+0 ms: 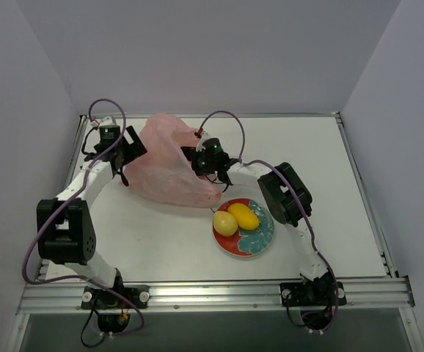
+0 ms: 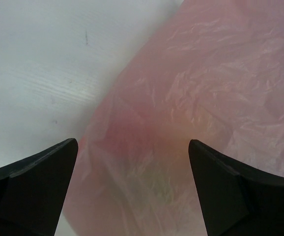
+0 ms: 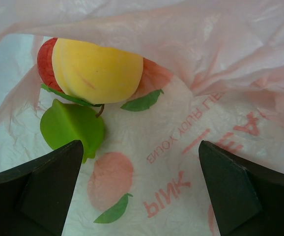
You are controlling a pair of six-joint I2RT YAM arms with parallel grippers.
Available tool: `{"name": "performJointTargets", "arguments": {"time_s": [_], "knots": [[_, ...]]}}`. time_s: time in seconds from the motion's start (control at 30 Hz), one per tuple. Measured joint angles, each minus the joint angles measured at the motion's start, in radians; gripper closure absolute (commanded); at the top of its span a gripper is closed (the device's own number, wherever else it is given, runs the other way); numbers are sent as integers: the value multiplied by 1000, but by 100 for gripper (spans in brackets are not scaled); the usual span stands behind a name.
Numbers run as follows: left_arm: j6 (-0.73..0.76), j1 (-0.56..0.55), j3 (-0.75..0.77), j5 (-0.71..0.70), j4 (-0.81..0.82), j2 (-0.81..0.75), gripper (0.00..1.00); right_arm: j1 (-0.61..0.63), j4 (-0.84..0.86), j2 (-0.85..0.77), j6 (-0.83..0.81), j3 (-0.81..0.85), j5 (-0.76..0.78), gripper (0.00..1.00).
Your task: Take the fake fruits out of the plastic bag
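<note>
The pink plastic bag (image 1: 169, 163) lies on the table at the back centre. My left gripper (image 1: 131, 150) is open at the bag's left edge, its jaws straddling the crinkled plastic (image 2: 191, 98). My right gripper (image 1: 197, 163) is open inside the bag's mouth on the right side. In the right wrist view a yellow fruit (image 3: 98, 71) lies on the printed bag floor (image 3: 181, 162), with a small red fruit (image 3: 45, 61) behind it and a green pear-shaped fruit (image 3: 71, 125) by my left finger. Two yellow fruits (image 1: 225, 223) (image 1: 243, 215) lie on the plate (image 1: 260, 238).
The red-and-teal plate sits right of the bag's lower corner, near the right arm's elbow (image 1: 285, 192). Grey walls enclose the table on three sides, and a metal rail (image 1: 212, 293) runs along the near edge.
</note>
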Motion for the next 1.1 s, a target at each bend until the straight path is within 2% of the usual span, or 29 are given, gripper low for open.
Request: {"name": "performJointTargets", "arguments": {"time_s": [0.13, 0.17, 0.23, 0.27, 0.33, 0.4, 0.67, 0.93, 1.1], "knots": [[0, 12, -17, 74, 143, 93, 0, -10, 30, 0, 1, -11, -18, 0], [0, 16, -20, 92, 163, 112, 14, -13, 38, 0, 3, -15, -24, 0], [-4, 19, -24, 121, 202, 143, 35, -15, 56, 0, 8, -25, -34, 0], [-3, 21, -25, 134, 216, 156, 60, -15, 66, 0, 11, -30, -40, 0], [-2, 21, -25, 155, 237, 171, 82, -14, 83, 0, 18, -41, -50, 0], [3, 21, -24, 171, 244, 177, 97, -14, 90, 0, 23, -47, -57, 0], [51, -3, 0, 200, 253, 173, 98, -14, 103, 0, 27, -48, -73, 0], [186, -170, 67, 148, 178, 71, 98, -15, 150, 0, 55, -79, -64, 0], [253, -222, 83, 94, 143, -18, 98, -15, 221, -34, 82, -162, -35, 0]]}}
